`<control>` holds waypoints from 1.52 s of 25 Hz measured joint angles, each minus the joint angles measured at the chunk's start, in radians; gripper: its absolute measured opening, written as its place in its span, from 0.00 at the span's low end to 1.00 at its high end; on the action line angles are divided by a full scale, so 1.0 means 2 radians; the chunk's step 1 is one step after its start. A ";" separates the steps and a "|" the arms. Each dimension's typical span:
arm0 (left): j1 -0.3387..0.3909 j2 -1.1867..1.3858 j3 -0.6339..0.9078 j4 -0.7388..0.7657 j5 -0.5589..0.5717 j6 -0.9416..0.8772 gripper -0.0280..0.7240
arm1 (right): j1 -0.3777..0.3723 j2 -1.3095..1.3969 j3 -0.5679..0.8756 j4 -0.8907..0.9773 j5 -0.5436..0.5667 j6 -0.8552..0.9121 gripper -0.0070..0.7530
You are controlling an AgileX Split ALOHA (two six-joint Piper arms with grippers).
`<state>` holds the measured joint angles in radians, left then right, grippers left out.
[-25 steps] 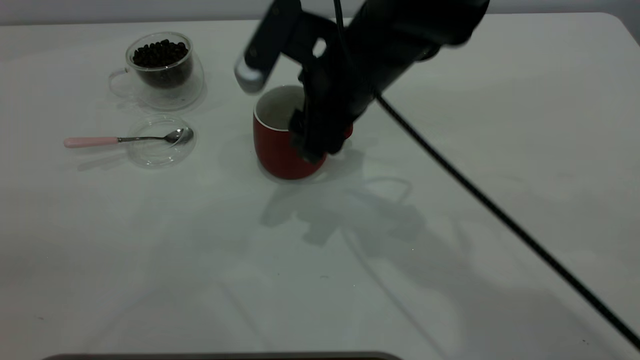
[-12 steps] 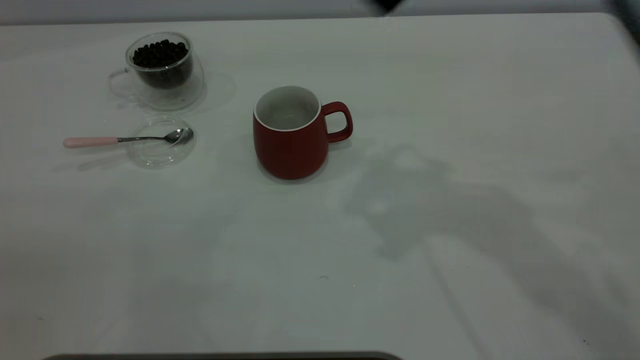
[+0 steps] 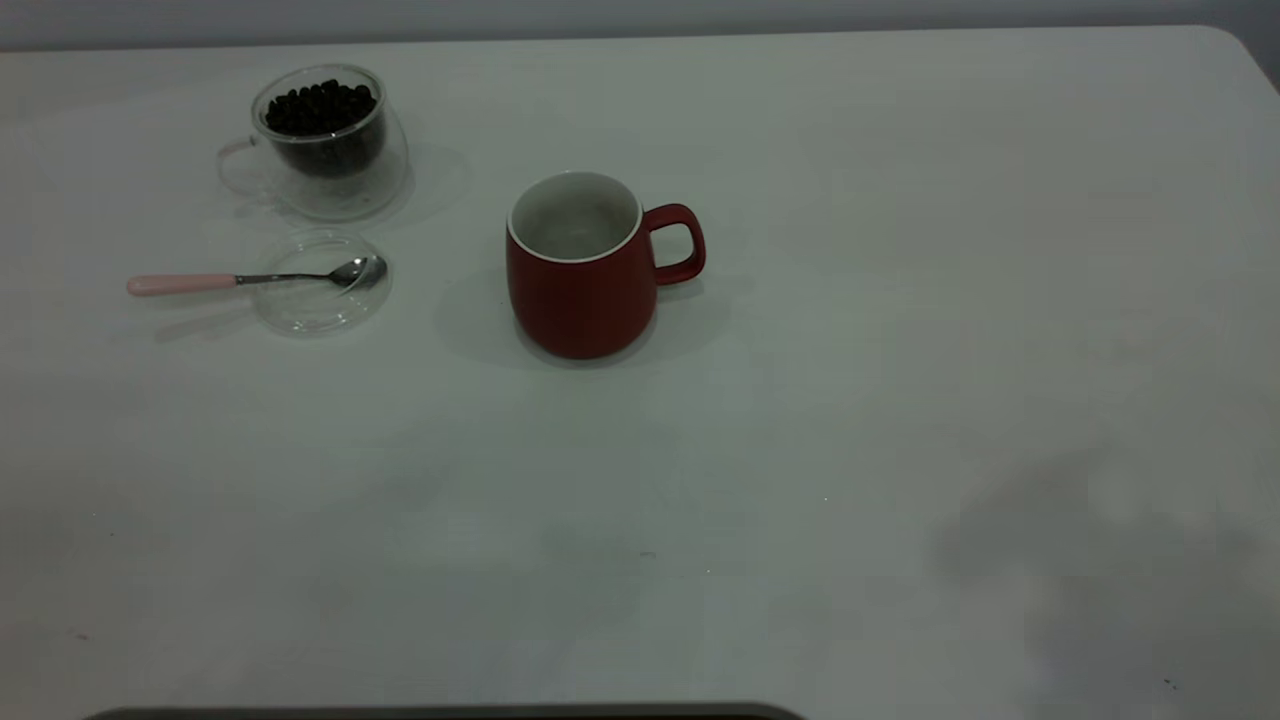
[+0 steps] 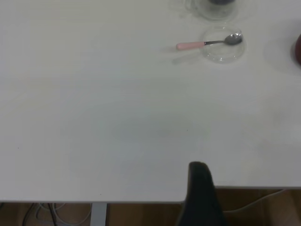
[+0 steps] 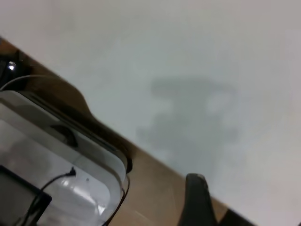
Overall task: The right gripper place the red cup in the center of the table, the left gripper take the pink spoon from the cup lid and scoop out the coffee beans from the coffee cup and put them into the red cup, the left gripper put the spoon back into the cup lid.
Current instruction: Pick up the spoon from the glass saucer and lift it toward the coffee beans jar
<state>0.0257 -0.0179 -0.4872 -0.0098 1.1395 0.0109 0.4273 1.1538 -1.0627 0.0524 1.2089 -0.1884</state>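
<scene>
The left gripper (image 4: 200, 188) hangs over the table's (image 3: 900, 300) near edge, the right gripper (image 5: 197, 197) over another edge; whether their jaws are apart cannot be told. The red cup (image 3: 580, 275) stands upright mid-table. Left of it, the spoon's (image 3: 250, 279) bowl rests on the lid (image 3: 318, 300). Beyond the lid, the glass cup (image 3: 325, 140) holds beans (image 3: 320, 108).
</scene>
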 joint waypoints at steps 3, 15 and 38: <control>0.000 0.000 0.000 0.000 0.000 0.000 0.82 | 0.000 -0.069 0.044 -0.001 0.011 0.020 0.79; 0.000 0.000 0.000 0.000 0.000 -0.002 0.82 | -0.014 -0.334 0.227 -0.022 -0.015 0.080 0.79; 0.000 0.000 0.000 0.000 0.000 -0.002 0.82 | -0.200 -0.561 0.296 -0.023 -0.041 0.078 0.79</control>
<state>0.0257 -0.0179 -0.4872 -0.0098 1.1395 0.0078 0.0281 0.0324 -0.4698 0.0069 1.1259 -0.0328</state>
